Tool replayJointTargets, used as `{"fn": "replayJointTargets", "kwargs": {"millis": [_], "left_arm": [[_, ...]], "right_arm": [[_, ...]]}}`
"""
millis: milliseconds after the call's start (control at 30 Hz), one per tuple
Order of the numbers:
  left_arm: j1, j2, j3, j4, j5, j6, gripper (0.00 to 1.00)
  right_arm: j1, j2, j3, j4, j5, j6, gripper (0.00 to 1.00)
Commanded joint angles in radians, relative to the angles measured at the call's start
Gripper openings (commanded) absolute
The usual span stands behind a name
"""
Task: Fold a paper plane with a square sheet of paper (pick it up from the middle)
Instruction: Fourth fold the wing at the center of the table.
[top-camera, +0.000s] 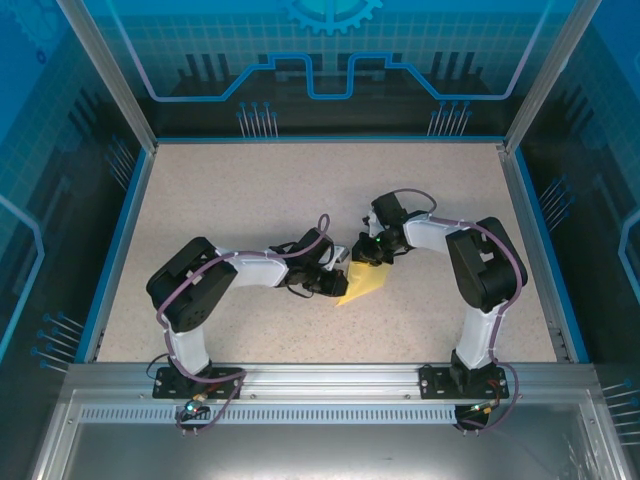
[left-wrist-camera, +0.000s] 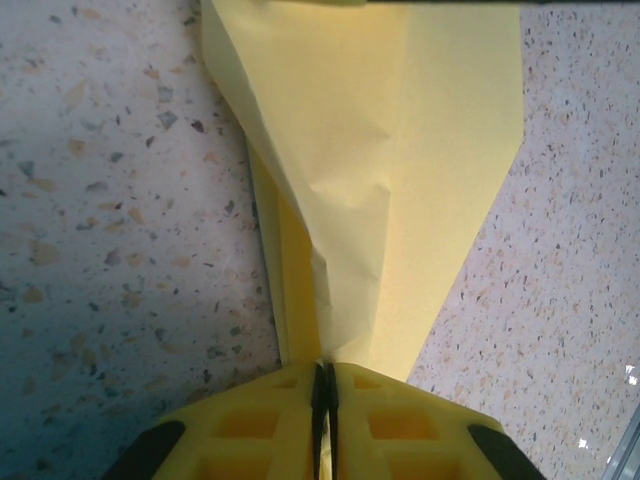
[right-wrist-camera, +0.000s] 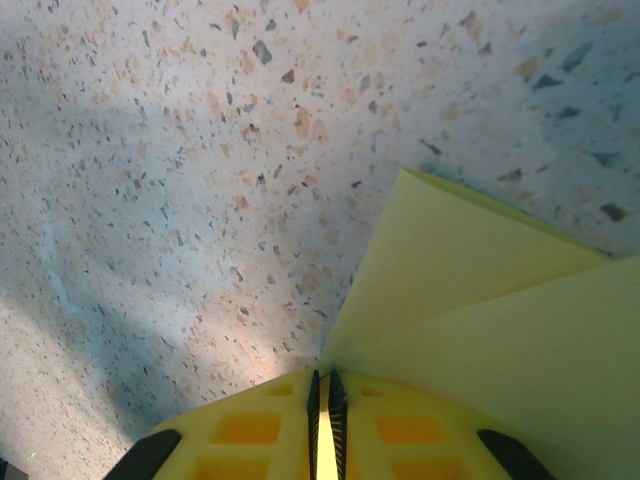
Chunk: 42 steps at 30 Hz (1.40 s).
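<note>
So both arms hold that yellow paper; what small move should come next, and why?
Probably press the yellow paper flat against the table to sharpen its fold: the left fingers and right fingers both pinch it, and its top layer looks puffed and wrinkled.

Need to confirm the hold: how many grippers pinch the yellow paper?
2. The left gripper pinches the paper at its narrow end; the right gripper pinches another corner.
</note>
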Motion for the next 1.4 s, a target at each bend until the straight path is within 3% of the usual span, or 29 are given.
{"fn": "replayJointTargets", "kwargs": {"millis": [0, 400, 800, 1367], "left_arm": [[-0.006, -0.013, 0.023, -0.073, 0.011, 0.025, 0.14], [-0.005, -0.148, 0.062, -0.064, -0.035, -0.023, 0.21], [-0.007, -0.018, 0.067, 0.034, 0.023, -0.049, 0.14], [-0.007, 0.075, 0.061, 0.016, -0.022, -0.032, 0.09]], "right_arm": [[-0.033, 0.016, -0.007, -0.035, 0.058, -0.027, 0.15], [-0.044, 0.019, -0.036, -0.02, 0.038, -0.04, 0.15], [-0.054, 0.013, -0.05, -0.002, 0.004, -0.043, 0.15], [-0.056, -0.041, -0.055, 0.004, -0.027, -0.045, 0.15]]}}
